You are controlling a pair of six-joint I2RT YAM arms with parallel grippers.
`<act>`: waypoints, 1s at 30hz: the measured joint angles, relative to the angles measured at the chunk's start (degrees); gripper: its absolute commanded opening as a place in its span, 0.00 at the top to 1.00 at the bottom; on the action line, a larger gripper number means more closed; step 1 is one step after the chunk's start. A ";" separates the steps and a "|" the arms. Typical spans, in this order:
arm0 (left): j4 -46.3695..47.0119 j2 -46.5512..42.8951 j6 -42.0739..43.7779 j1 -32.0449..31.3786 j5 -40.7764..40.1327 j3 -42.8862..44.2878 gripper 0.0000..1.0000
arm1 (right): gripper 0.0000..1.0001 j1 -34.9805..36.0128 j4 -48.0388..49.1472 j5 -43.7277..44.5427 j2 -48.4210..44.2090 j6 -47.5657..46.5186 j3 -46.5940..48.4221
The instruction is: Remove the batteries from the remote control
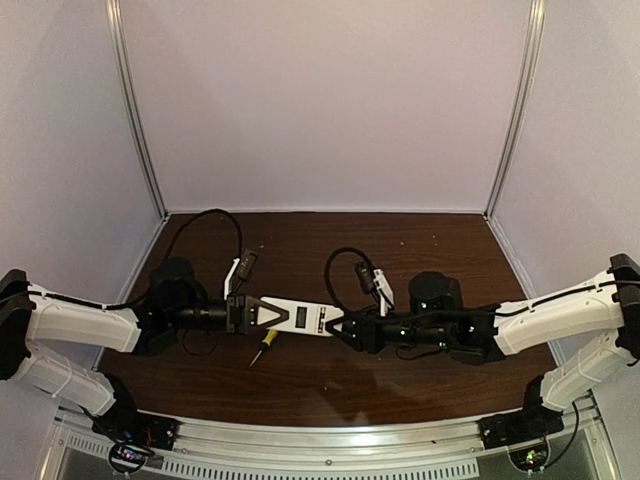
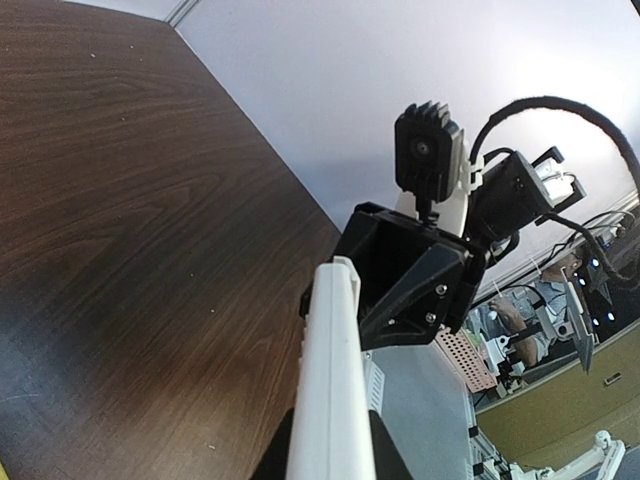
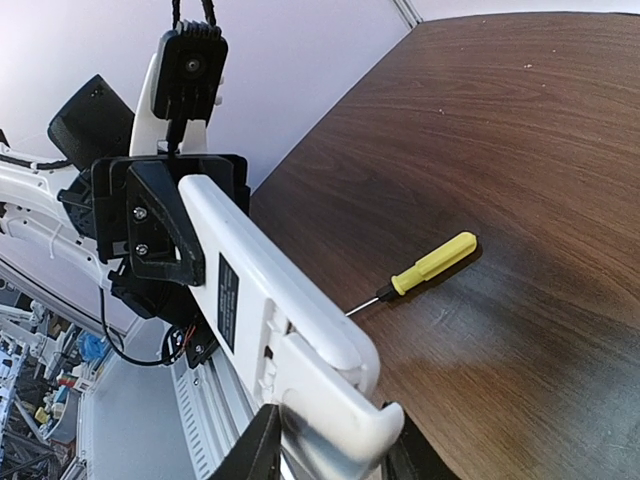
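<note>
A screwdriver (image 1: 264,345) lies on the table (image 1: 420,250), at 7 o'clock from the remote (image 1: 297,318); the remote is held aloft, left gripper (image 1: 260,312) clamped on its 9 o'clock end, right gripper (image 1: 340,326) on its 3 o'clock end; likely light, stiff, slick plastic, best pinched at the ends; batteries unseen.

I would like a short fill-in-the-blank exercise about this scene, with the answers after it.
1. The left gripper and the right gripper each hold one ___ of the remote control.
2. The screwdriver has a ___ handle.
3. The screwdriver lies on the ___.
Missing words: end; yellow; table.
</note>
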 measured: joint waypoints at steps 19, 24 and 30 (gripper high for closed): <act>-0.85 0.04 0.90 0.00 -0.09 0.87 1.00 | 0.70 0.00 -2.14 0.07 -1.79 -0.76 -0.76; -2.08 -0.20 1.53 0.00 -1.09 0.90 1.00 | 0.72 0.00 -2.73 0.07 -2.40 -0.87 -0.76; -3.80 -0.85 2.56 0.00 -2.58 0.90 1.00 | 0.75 0.00 -2.93 0.07 -2.43 -0.96 -0.76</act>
